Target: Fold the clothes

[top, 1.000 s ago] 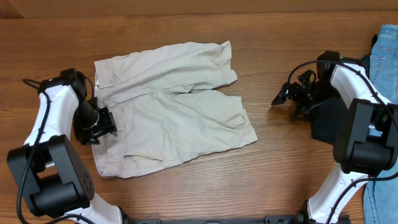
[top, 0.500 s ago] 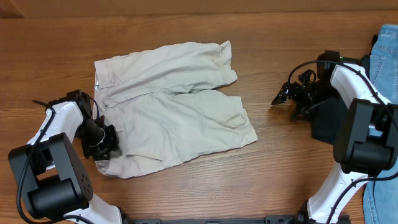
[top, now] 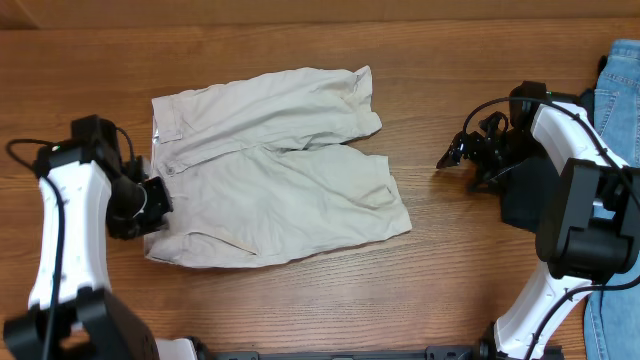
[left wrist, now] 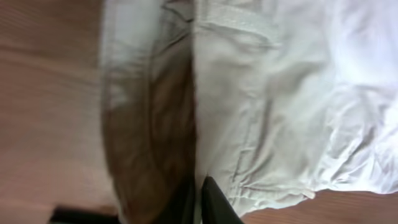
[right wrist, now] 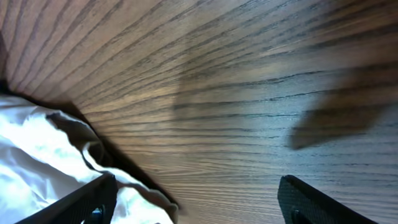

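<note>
The cream cotton shorts [top: 280, 170] lie mostly flat, so folding looks barely begun. The left gripper [top: 152, 200] is clamped on their waistband edge; the right gripper [top: 450, 158] gapes empty

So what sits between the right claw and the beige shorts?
Only bare table: the overhead view shows plain wood between the open right claw and the nearest leg hem of the shorts, nothing lying on it.

A wooden table [top: 300, 300] carries blue jeans [top: 622, 90] at its right edge, with a dark garment [top: 518, 200] lying just beside them.
</note>
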